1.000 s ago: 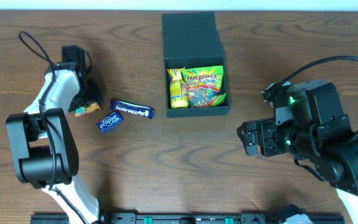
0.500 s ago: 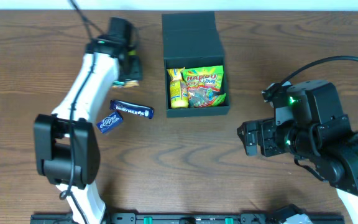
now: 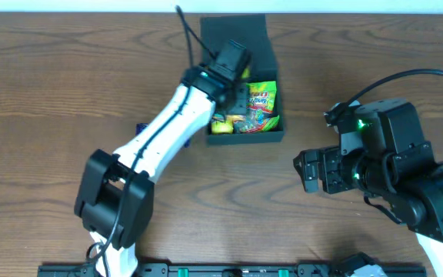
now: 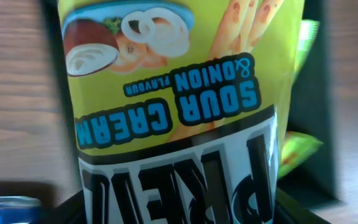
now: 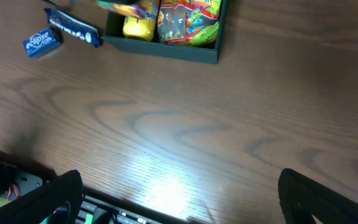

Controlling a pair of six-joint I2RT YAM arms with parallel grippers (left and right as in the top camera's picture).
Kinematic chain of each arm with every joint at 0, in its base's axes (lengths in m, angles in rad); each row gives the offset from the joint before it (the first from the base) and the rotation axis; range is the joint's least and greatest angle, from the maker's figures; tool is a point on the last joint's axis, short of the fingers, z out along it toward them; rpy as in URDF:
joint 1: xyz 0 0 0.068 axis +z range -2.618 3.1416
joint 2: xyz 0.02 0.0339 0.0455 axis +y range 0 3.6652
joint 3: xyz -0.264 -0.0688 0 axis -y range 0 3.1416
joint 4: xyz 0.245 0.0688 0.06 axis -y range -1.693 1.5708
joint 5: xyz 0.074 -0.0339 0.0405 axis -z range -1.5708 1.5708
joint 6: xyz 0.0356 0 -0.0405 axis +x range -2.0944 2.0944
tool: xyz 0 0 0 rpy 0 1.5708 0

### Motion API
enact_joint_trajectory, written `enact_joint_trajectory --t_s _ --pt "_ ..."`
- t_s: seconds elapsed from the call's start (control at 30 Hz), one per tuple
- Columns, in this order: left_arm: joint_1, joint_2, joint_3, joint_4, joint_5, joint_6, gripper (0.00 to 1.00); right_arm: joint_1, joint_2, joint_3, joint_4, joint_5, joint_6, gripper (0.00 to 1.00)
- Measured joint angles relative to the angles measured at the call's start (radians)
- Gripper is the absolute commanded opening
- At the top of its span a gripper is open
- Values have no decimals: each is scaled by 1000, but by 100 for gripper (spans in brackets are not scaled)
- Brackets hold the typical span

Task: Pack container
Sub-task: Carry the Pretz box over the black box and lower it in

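The container (image 3: pixel 244 139), a matte black box, stands at the upper centre of the overhead frame on the wooden worktop (image 3: pixel 52 77). Its lid is folded back toward the top edge. Inside lie a gummy bag (image 3: pixel 258 108) on the right and a yellow packet (image 3: pixel 220 125) at the lower left.

The left arm reaches diagonally from the lower left of the frame. The left claw (image 3: pixel 235 86) hangs over the left half of the open box. It holds a pretzel packet (image 4: pixel 179 124), yellow-green with "sour cream & onion" printed on it. This packet fills the left wrist view, and the grip itself is mostly hidden behind it, so the closure is judged only from dark claw parts at the bottom corners.

The right claw (image 3: pixel 304 171) sits to the lower right of the box, well apart from it. Its fingers (image 5: pixel 61 193) are spread wide and hold nothing.

Left of the box, in the upper left of the right wrist view, lie a chocolate bar (image 5: pixel 73 28) and a blue gum packet (image 5: pixel 42 42).
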State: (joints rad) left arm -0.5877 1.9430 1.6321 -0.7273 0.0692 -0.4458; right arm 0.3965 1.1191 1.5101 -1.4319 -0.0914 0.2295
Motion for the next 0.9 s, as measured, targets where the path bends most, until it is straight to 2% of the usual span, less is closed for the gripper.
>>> enact_joint_trajectory --t_s 0.33,0.6,0.67,0.9 --pt "-125 13 0 98 -52 -143 65 0 0 0 0 0 0 99" --pt "-127 84 0 161 -99 -212 65 0 0 0 0 0 0 99" --pt "-127 96 0 180 -100 -219 60 0 0 0 0 0 0 99" --pt "-127 114 0 209 -103 -241 62 0 0 0 0 0 0 99"
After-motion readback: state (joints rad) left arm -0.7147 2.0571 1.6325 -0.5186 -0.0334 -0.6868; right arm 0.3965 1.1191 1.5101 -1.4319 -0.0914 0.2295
